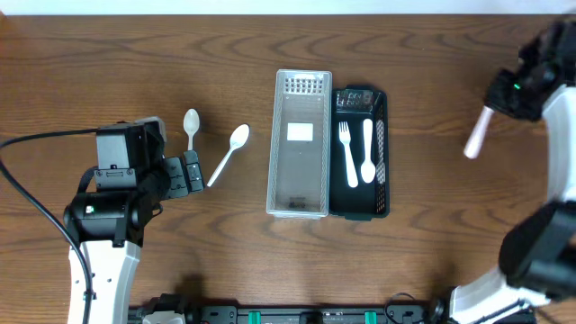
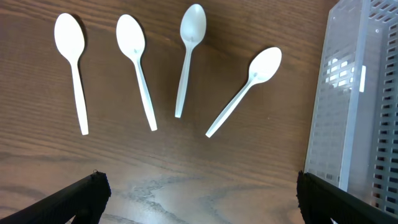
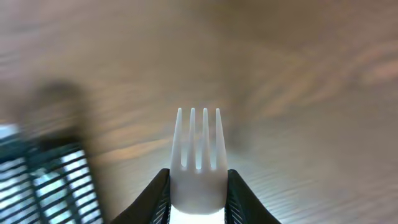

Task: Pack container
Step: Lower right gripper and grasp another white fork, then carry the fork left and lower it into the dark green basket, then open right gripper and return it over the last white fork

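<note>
Carrying slim white plastic fork (image 3: 198,155), clamped in right fingers (image 3: 155,194), toward black slotted plastic container (image 1: 382,171); next, lowering it inside beside 2 utensils (image 1: 347,153), with left fingers (image 2: 81,199) spread, empty.

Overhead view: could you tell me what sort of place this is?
Probably a robot test bench: a wood-grain table, a left arm and a right arm, and a clear bin beside a black bin holding plastic cutlery.
</note>
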`<state>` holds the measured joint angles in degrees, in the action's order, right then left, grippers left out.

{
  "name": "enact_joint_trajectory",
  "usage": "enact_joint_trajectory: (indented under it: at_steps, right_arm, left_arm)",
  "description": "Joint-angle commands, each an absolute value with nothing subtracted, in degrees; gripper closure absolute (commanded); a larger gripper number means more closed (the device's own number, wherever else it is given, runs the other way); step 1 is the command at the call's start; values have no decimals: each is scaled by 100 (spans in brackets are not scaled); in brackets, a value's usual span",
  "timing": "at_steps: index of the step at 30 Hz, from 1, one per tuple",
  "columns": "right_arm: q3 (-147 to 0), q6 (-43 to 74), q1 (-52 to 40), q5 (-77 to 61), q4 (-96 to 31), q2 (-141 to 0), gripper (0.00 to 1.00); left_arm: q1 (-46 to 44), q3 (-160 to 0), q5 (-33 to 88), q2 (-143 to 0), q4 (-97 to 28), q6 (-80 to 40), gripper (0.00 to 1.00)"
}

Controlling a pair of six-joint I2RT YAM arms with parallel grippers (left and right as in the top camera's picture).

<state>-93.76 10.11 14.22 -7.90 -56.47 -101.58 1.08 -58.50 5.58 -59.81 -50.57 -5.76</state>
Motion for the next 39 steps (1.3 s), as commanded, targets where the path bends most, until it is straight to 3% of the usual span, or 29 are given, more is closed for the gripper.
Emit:
enact_joint_trajectory:
  at_steps: [1,12,24,26,28,33,36,39]
  right_arm:
    - [-9386,1474,620,-930,-5808,-9891,88]
    - [-9362,2193,-1656,-331,-5933,-10248,87]
    - [-9290,2714,-1959,-329,-6114,-11810,87]
    - [-9290,2714,-1973,-344,-6101,-11935,83]
    - [-9290,2714,-1992,-344,-6064,-11970,71]
    - [-9325,2679,-1994,-379,-5964,-11944,67]
    - [-9483,2373,-1990,-593,-5996,-11861,53]
    - [-9845,2248,-1970,-622,-6191,-11692,50]
  left_arm:
    - [139,-5927,491,-5979,-5065,-482,2]
    - [139,-5927,489,-5981,-5166,-482,2]
    - [139,-5927,489,-5981,-5266,-480,2]
    - [139,-5927,489,-5981,-5271,-480,2]
    - [139,-5927,489,-5981,-5269,-480,2]
    - [139,-5927,489,-5981,-5269,-482,2]
    - [139,-5927,489,-5981,-5269,-482,2]
    - [139,-5927,491,-5981,-5269,-480,2]
